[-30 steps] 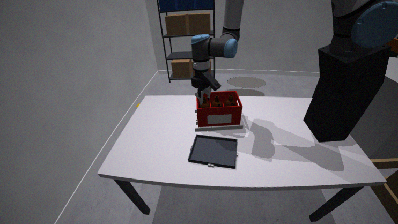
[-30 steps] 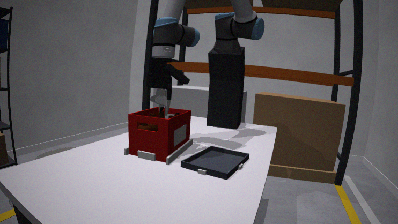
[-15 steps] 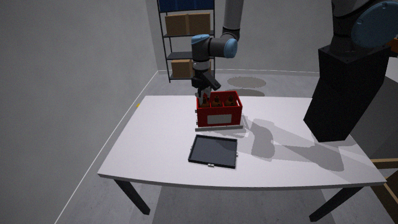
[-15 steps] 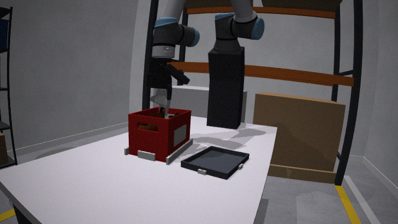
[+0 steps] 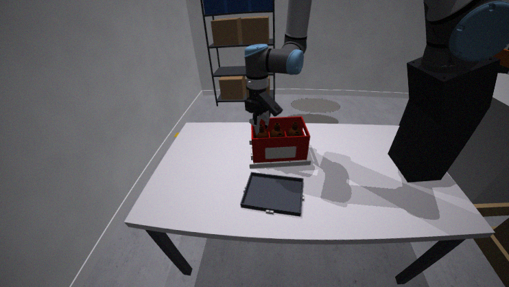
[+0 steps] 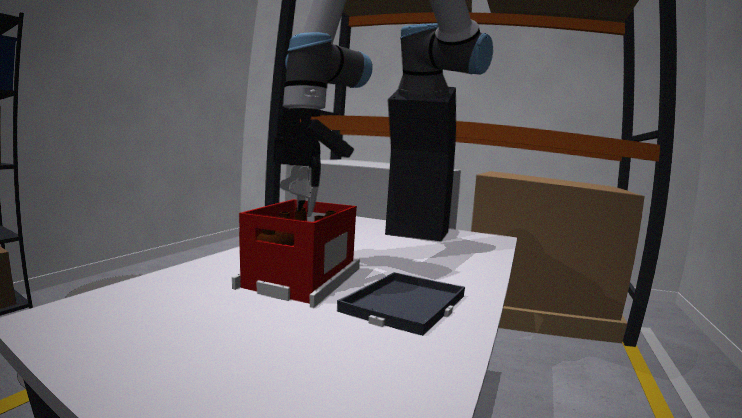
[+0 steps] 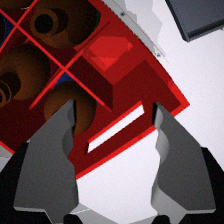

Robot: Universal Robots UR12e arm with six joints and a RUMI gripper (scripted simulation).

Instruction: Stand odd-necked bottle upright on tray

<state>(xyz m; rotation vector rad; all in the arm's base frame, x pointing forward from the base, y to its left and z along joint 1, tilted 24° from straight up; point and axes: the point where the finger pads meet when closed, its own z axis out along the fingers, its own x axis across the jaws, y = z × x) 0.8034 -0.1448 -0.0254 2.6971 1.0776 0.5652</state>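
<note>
Red, smooth-walled and box-shaped, the crate (image 5: 258, 154) (image 6: 277, 267) (image 7: 176, 95) stands upright on my pale, flat bench (image 5: 199, 178) (image 6: 207, 337) (image 7: 205, 140), holding rounded, glossy brown bottles (image 5: 278, 131) (image 7: 25, 72); I cannot tell which neck differs. The dark, shallow, rectangular tray (image 5: 272, 192) (image 6: 405, 301) (image 7: 200, 17) lies nearby. My end effector (image 5: 260, 128) (image 6: 306, 208) (image 7: 114, 102) is partly spread at the crate, gripping nothing.
</note>
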